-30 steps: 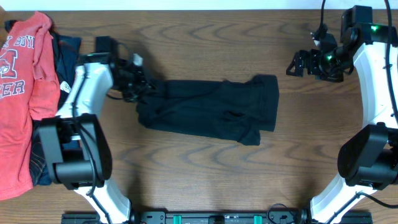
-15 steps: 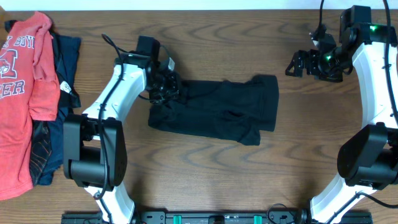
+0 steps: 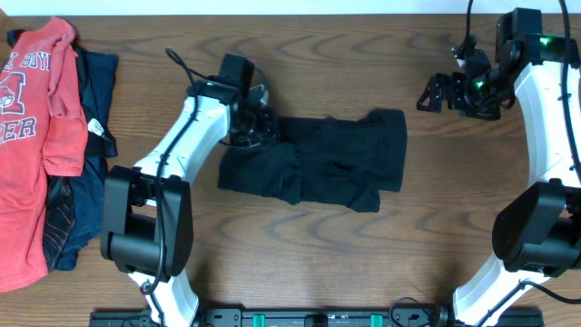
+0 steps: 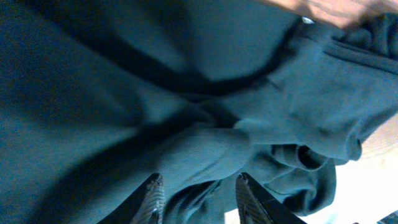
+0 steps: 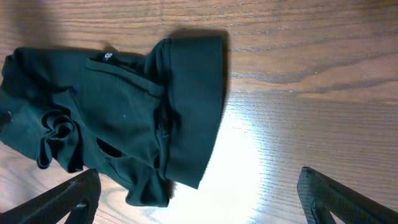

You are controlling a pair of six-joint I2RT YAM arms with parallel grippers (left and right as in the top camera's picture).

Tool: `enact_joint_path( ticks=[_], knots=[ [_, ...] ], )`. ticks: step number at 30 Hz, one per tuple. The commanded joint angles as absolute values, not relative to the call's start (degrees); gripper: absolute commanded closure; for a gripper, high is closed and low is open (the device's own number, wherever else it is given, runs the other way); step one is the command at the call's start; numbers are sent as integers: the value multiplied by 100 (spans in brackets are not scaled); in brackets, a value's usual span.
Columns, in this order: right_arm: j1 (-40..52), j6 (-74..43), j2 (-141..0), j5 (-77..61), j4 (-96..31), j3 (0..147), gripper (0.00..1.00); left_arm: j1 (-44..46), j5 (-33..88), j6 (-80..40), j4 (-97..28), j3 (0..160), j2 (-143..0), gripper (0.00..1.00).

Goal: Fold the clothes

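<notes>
The black shirt (image 3: 336, 163) lies bunched and partly folded across the middle of the wooden table. My left gripper (image 3: 257, 123) is at the shirt's upper left end, opening to let go of a fold of its fabric; the left wrist view is filled with the dark cloth (image 4: 186, 93), a fold of it between the fingers (image 4: 199, 186). My right gripper (image 3: 428, 94) is open and empty, held above the table to the upper right of the shirt. Its view shows the shirt's folded right end (image 5: 124, 106) between the wide-spread fingers (image 5: 199, 180).
An orange-red lettered T-shirt (image 3: 32, 136) lies on a navy garment (image 3: 95, 82) at the table's far left edge. Bare wood table (image 3: 300, 263) shows in front of the black shirt.
My left gripper has moved to the right, from the shirt's far left end toward its middle, carrying the fabric's left end over with it. The right arm has not moved.
</notes>
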State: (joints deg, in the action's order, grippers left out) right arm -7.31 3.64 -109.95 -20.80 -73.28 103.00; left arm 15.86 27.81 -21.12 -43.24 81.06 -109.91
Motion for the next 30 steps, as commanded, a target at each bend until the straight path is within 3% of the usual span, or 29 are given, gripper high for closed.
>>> enact_joint_path(
  ticks=[1, 4, 9, 17, 30],
  knots=[
    [-668, 482, -10930, -2106, -7349, 10407, 1, 1761, 2615, -2158, -4300, 8208, -10866, 55],
    [-676, 548, -10932, -2095, -7435, 10403, 1, 1747, 2265, -2178, -4300, 8208, -10866, 34],
    [-819, 652, -10943, -2082, -7566, 10291, 1, 1160, 2224, -2174, -4364, 8248, -10820, 10],
    [-985, 650, -10969, -2399, -6820, 9028, 1, -119, 2440, -1761, -4932, 8527, -10272, 8],
    [-703, 1273, -10984, -4049, -5293, 7091, 1, -460, 2436, -1374, -5319, 8527, -10136, 5]
  ],
)
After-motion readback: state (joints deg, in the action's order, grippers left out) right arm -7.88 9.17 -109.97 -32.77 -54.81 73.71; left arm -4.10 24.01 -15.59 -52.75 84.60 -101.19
